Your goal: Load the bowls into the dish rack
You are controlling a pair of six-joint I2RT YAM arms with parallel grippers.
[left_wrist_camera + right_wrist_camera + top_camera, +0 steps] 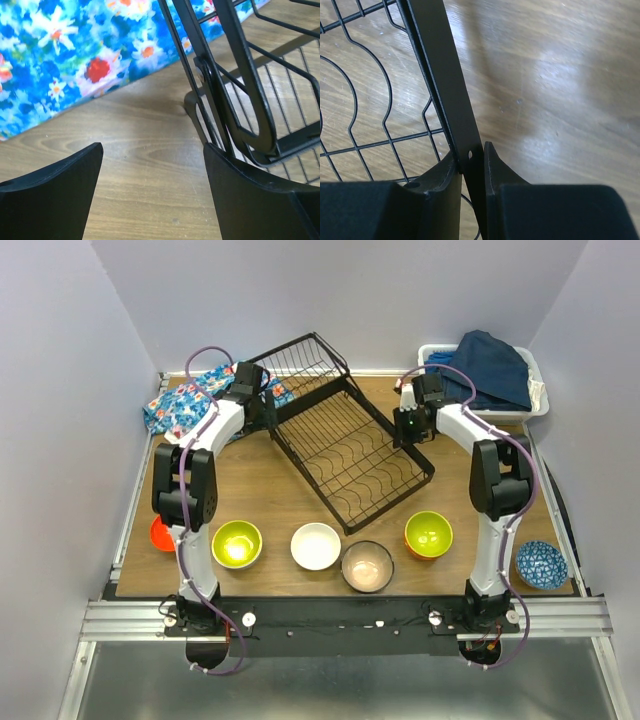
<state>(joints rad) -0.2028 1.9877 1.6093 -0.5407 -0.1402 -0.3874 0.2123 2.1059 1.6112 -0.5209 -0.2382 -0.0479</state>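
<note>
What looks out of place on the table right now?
The dish rack sits askew, diagonal to the edges of the table, its wire end panel tilted up at the far end. The right gripper is pinched on its rim bar; the left gripper is open beside its corner.

Dish rack (352, 455) — black wire, rectangular, with curved slot dividers, set diagonally at the far centre of the table. Its hinged end panel (300, 362) is tilted up at the far-left end.

Six bowls stand upright along the near edge, all outside the rack. Left to right:
- red-orange bowl (160, 534) — partly hidden
- yellow-green bowl (237, 543)
- white bowl (315, 545)
- beige bowl (367, 565)
- orange bowl with lime inside (428, 534)
- blue-white patterned bowl (541, 564)
</note>
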